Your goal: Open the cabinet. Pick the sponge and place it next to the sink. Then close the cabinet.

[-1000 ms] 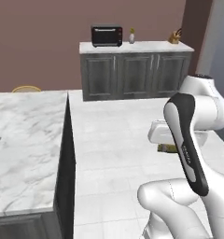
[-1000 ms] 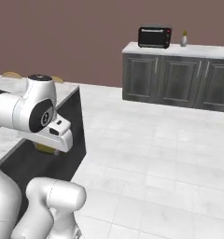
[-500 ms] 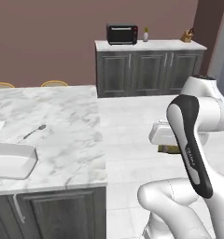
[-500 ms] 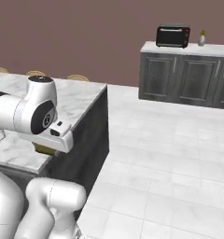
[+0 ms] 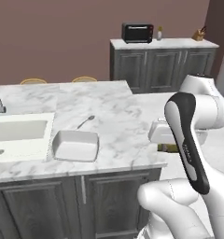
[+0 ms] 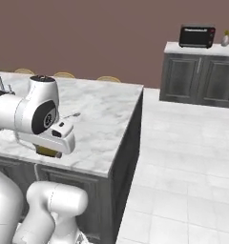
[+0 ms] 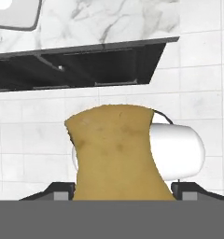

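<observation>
Hand view showed the sponge [image 7: 116, 154] clamped between the gripper [image 7: 118, 189] tips, hanging over the tiled floor [image 7: 202, 70] beside the marble desk [image 7: 109, 23]. Left base view put the sponge [image 5: 167, 148] under the hand, just off the desk's [image 5: 109, 116] edge, well apart from the sink [image 5: 16, 135].

The left base view looked forward and down from behind the arm's left over the island [image 5: 109, 116], with the sink [image 5: 18, 135] at its left edge. The right base view faced likewise from behind the arm's right; both shared the island and the far toaster [image 6: 196, 36]. The hand view sat close above the sponge [image 7: 116, 154], looking down at the floor.
</observation>
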You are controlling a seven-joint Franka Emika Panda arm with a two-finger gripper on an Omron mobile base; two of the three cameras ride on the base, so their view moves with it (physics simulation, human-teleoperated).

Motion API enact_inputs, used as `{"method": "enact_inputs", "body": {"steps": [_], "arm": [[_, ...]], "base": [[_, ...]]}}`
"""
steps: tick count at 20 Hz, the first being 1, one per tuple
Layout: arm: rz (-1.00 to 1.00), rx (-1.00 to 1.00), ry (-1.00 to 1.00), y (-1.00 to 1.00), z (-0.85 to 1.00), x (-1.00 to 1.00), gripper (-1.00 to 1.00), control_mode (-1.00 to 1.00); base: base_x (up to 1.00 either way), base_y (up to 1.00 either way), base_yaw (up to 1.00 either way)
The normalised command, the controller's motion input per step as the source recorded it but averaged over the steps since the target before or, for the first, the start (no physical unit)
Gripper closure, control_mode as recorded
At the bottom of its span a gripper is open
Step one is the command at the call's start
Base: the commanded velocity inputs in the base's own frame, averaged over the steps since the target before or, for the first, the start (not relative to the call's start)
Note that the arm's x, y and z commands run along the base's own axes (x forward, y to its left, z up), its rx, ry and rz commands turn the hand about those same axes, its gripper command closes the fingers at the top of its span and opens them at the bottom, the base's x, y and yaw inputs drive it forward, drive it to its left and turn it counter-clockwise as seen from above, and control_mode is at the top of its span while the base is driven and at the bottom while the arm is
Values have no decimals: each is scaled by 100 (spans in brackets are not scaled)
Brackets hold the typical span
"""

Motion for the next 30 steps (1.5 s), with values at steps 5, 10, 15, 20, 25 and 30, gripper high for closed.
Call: {"method": "enact_inputs", "body": {"steps": [5, 10, 15, 20, 25, 30], "arm": [[0, 0, 0, 0, 0, 0, 100, 100], [0, 0, 0, 0, 0, 0, 100, 100], [0, 0, 0, 0, 0, 0, 100, 100], [0, 0, 0, 0, 0, 0, 100, 100], [0, 0, 0, 0, 0, 0, 100, 100], [0, 0, 0, 0, 0, 0, 100, 100]], "base": [[-46, 100, -1], [-3, 100, -8], [36, 100, -12], [13, 100, -7], [40, 100, -8], [89, 100, -15]]}}
